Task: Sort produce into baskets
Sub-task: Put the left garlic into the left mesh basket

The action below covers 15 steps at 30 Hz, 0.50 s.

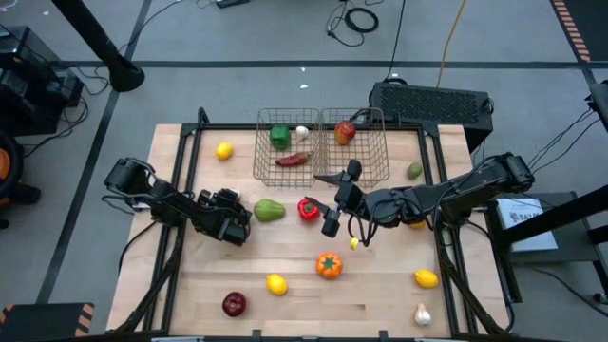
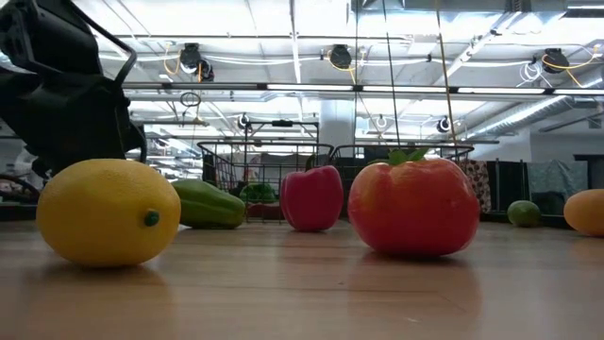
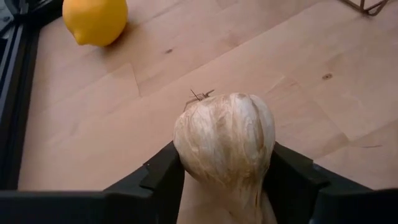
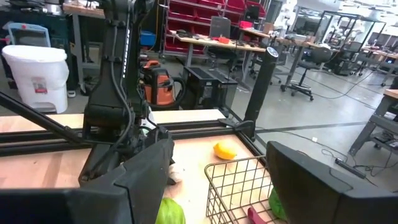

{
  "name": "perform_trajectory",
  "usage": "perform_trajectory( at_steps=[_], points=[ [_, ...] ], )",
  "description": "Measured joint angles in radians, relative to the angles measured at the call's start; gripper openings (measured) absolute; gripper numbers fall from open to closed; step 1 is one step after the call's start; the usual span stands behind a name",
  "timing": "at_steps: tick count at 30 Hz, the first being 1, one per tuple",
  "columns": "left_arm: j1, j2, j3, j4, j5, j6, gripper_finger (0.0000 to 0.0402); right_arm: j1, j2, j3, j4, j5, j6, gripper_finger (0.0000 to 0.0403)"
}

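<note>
My left gripper (image 1: 228, 224) is at the table's left, shut on a white garlic bulb (image 3: 225, 140); the bulb also shows small in the right wrist view (image 4: 176, 173). My right gripper (image 1: 337, 199) is open and empty just in front of the two wire baskets (image 1: 288, 169) (image 1: 366, 161); its fingers frame the left basket's corner (image 4: 239, 183). The left basket holds a green pepper (image 1: 279, 136), a garlic (image 1: 302, 132) and a red chilli (image 1: 293, 160). The right basket holds a red fruit (image 1: 344, 131). My left gripper pinches the garlic bulb by its two opposite sides (image 3: 186, 158) between its two fingers. The bulb's stem end points back, toward the gripper. The gripper hides the bulb's underside, so I cannot tell whether it is clear of the table.
Loose on the table: a chayote (image 1: 269, 210), a red pepper (image 1: 309, 209), an orange fruit (image 1: 329, 265), lemons (image 1: 223, 150) (image 1: 275, 283) (image 1: 426, 277), a red apple (image 1: 234, 304), a garlic (image 1: 422, 313) and a green fruit (image 1: 415, 171). A black box (image 1: 432, 103) stands behind the table.
</note>
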<state>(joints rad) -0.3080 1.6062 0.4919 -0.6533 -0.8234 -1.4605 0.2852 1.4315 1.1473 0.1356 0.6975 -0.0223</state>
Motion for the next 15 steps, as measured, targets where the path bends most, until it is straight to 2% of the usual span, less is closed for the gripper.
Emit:
perform_trajectory(
  at_steps=[8,15],
  points=[
    [0.000,-0.017,0.016,-0.025,0.000,0.049,0.0193,0.000,0.000,0.000,0.001,0.000,-0.001,0.0258],
    [-0.001,-0.140,0.059,-0.171,-0.012,0.065,0.0194,0.000,0.000,0.000,0.002,0.003,-0.032,0.0258]
  ],
)
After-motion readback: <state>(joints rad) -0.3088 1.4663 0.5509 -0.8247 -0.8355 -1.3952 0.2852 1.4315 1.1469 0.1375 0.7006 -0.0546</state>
